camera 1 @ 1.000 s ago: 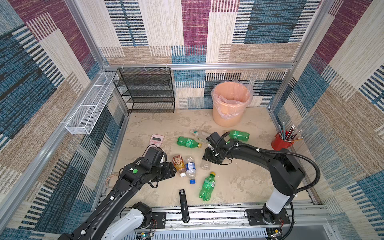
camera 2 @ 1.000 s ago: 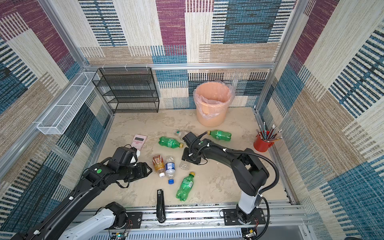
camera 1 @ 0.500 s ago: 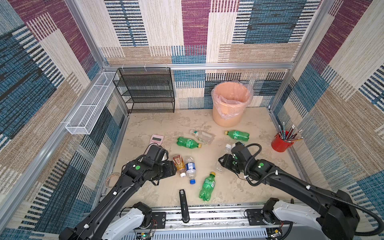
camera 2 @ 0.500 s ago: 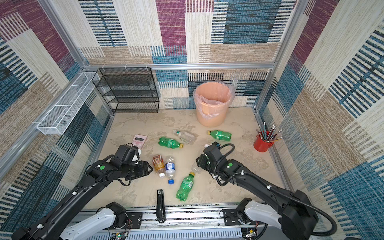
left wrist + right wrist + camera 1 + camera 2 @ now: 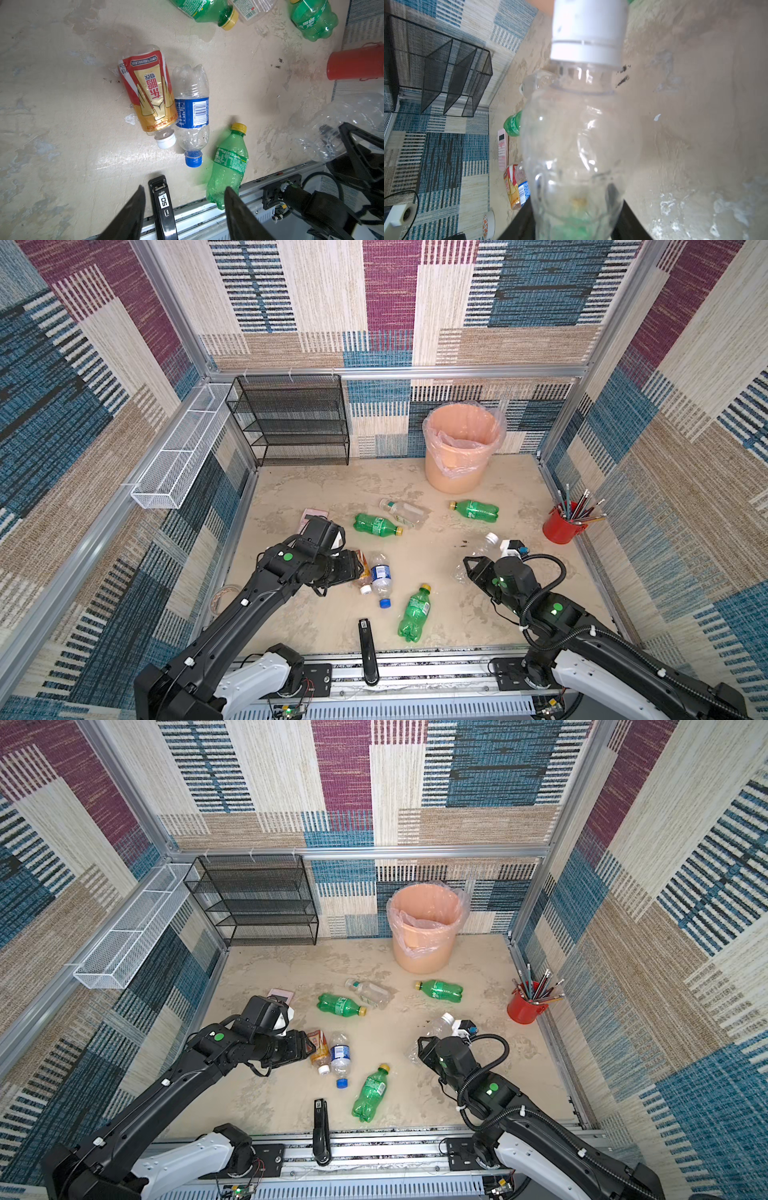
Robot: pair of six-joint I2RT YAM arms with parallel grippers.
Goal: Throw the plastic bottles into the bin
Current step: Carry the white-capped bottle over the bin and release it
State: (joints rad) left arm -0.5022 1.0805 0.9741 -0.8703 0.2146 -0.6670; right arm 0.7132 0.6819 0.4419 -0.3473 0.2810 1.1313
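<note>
- The right pincer (image 5: pixel 468 568) is clamped on a clear white-capped bottle (image 5: pixel 478 551). In the right wrist view both black fingers (image 5: pixel 520 220) press in on the crumpled base, and the cap points away from the arm.
- That bottle sits over the right side of the tabletop (image 5: pixel 332 485), well apart from the bin (image 5: pixel 455 479). From above one cannot tell whether it is clear of the surface.
- The bin stands upright against the back wall with a clear bag folded over its rim.
- Over on the other side, the left pincer (image 5: pixel 353 566) is open and holds nothing. The left wrist view shows its two fingers (image 5: pixel 135 207) spread wide above the front edge.
- It hangs just beside the amber bottle (image 5: pixel 364 569) and partly covers it in both top views.
- The amber bottle and the blue-capped bottle (image 5: pixel 380 577) lie side by side, touching, with their caps toward the front rail.
- The front green bottle (image 5: pixel 414 610) lies near them, yellow cap pointing toward the back.
- The middle green bottle (image 5: pixel 376 525) lies with its cap end right up beside the labelled clear bottle (image 5: pixel 405 511).
- The far green bottle (image 5: pixel 476 510) lies alone — of all the bottles it is nearest the bin.
- The black stapler (image 5: pixel 368 645) lies at the front rail.
- The pink calculator (image 5: pixel 312 514) peeks out behind the left arm.
- The red pencil cup (image 5: pixel 559 531) stands at the right wall.
</note>
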